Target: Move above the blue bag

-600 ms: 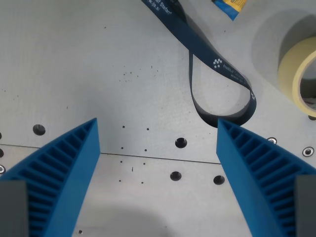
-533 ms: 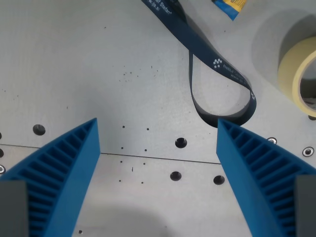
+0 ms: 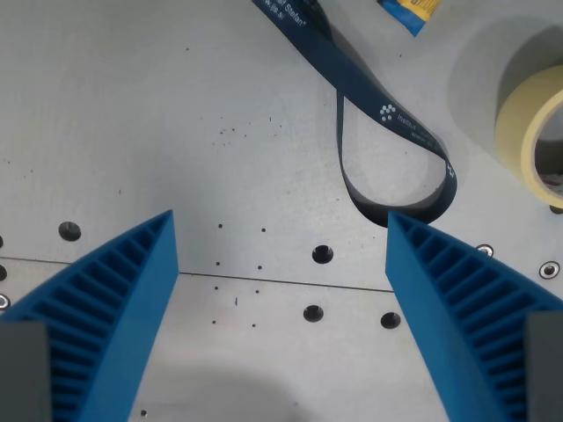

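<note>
With the ribbed blue jaws spread wide and empty over the pale grey metal desk, the dark blue printed lanyard loop could snag them — only a blue-and-yellow bag corner shows at the top edge, so the arm might drift toward the cream tape roll.

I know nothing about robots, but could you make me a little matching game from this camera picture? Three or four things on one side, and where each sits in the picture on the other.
Things:
1. lanyard
2. tape roll
3. blue bag
4. gripper

Places:
A. cut off at the right edge
B. corner peeking in at the top edge
C. looping down from the top
D. two ribbed fingers, bottom corners

Pairs: 1-C, 2-A, 3-B, 4-D
</note>
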Motion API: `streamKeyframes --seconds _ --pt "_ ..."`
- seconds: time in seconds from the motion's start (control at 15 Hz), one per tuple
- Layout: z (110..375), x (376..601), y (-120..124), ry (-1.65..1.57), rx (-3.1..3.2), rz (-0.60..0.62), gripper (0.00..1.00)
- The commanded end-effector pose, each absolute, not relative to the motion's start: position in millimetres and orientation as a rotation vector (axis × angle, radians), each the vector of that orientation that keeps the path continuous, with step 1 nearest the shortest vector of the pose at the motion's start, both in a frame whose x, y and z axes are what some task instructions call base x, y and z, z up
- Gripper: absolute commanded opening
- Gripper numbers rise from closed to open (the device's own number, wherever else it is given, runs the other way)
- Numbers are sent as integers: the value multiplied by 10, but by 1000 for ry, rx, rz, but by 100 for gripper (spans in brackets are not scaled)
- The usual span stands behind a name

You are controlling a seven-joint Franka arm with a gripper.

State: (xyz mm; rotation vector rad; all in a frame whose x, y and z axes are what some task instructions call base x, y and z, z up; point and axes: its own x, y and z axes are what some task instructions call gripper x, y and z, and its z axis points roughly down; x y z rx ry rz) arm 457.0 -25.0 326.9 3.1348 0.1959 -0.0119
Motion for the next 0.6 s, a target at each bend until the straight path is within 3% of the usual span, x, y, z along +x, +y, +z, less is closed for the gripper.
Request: streamKeyframes --seconds 0.07,0.6 --pt "3254 4594 -273 113 3137 3 100" --pt "3070 4732 -406 -117 3130 14 100"
